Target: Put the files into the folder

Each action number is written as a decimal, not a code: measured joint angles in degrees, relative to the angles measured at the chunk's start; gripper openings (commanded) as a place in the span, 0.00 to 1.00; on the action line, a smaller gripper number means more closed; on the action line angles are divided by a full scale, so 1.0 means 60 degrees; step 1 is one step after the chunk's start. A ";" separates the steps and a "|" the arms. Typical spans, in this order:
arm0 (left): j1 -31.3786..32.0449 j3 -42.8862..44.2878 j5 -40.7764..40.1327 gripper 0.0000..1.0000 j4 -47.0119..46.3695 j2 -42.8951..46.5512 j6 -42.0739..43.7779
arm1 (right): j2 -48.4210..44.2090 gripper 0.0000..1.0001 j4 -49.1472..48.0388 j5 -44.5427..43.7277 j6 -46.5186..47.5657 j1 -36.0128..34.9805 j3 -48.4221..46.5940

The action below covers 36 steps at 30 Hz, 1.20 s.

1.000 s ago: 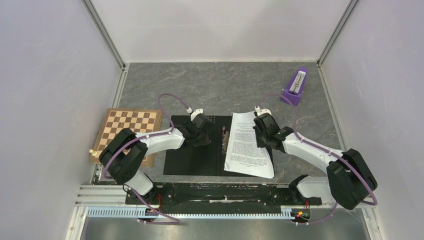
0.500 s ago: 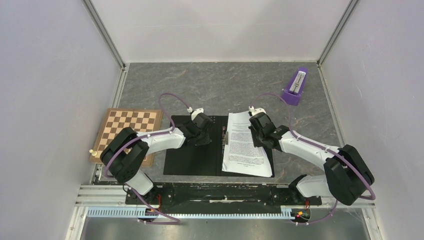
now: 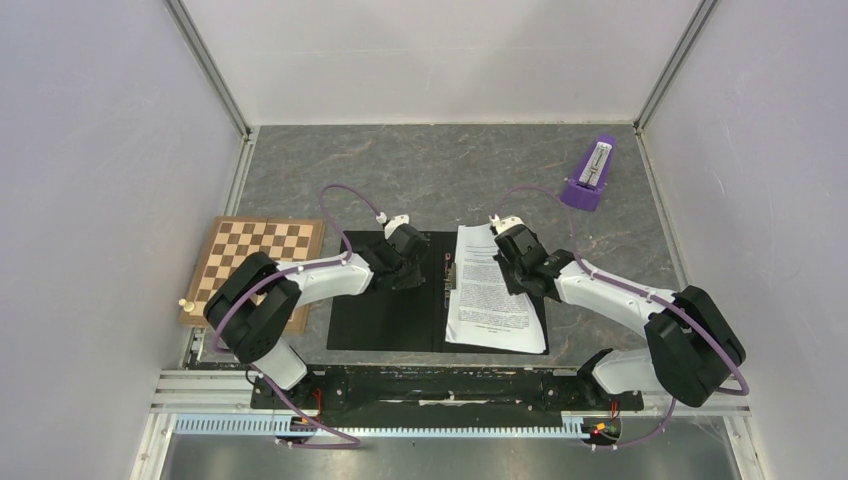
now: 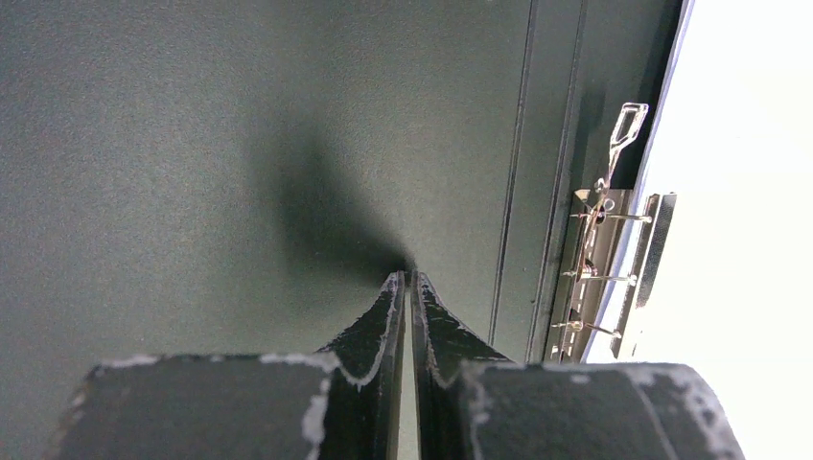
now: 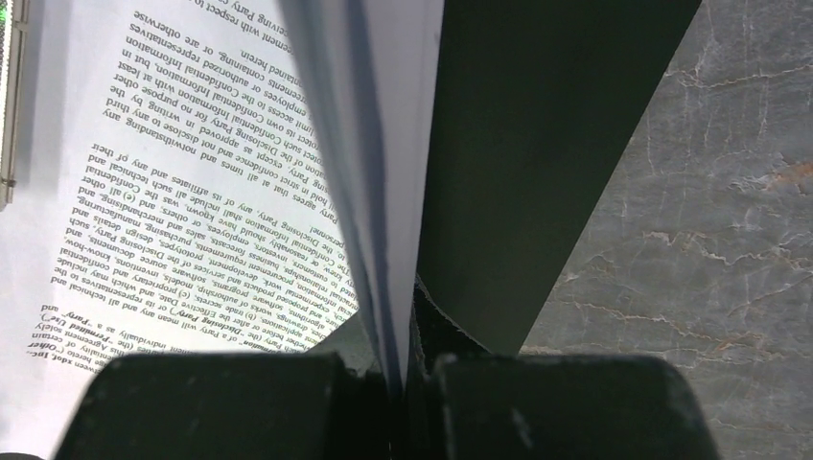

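**pagepusher:** Spotted a small leftward slide of the right gripper (image 5: 407,307) over the last second, dragging the white printed paper sheets (image 3: 490,305) closer to the spine. No real change on the left side. Looks about right?

**clipfan:** Yep. Going from the near edge outward: seeing the open folder, black on the inside (image 3: 385,320), flat on the grey marbled table (image 3: 450,170), with the sheets lying slightly askew over its right half. Next up, the right gripper, clamped tight on the right edge of the stack and lifting that edge into a curl in the wrist view. Then the left gripper (image 4: 409,280), fingers closed on nothing, tips pressed onto the left cover, probably pinning the folder.

**pagepusher:** Any handling tips?

**clipfan:** Thin, light, floppy stuff, so expect sagging and fanning, not stiff sliding. Slippery page on page too, so easy to lose the bottom one. Would pinch the whole stack mid-way along a long edge, never a corner. Past the fingers: silver metal spine clip (image 4: 604,259) just beside the sheets' left edge; can't tell whether over them yet. Farther out, a checkered wooden chessboard (image 3: 262,262) on the left and a purple stand thing (image 3: 590,180) at the far right, both well apart from the job.
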<state>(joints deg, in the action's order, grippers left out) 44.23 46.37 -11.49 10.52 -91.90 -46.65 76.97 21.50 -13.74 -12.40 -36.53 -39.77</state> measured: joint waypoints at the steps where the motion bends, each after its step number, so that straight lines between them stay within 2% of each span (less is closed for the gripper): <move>1: 0.0000 0.0015 -0.0004 0.11 0.0007 -0.0015 0.0000 | 0.0000 0.00 0.0036 -0.0058 0.0080 0.0000 0.0000; 20: 0.0000 0.0157 0.0004 0.11 -0.0007 -0.0164 0.0000 | -0.0007 0.00 0.0040 -0.0153 0.1158 -0.0499 0.0000; 36: 0.0000 0.0193 0.0007 0.11 -0.0033 -0.0200 0.0000 | -0.0004 0.00 0.0066 -0.0157 0.0994 -0.0517 0.0004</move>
<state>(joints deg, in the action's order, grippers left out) 44.23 47.53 -11.44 10.33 -93.10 -46.65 76.95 21.89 -14.68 -6.44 -39.64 -39.75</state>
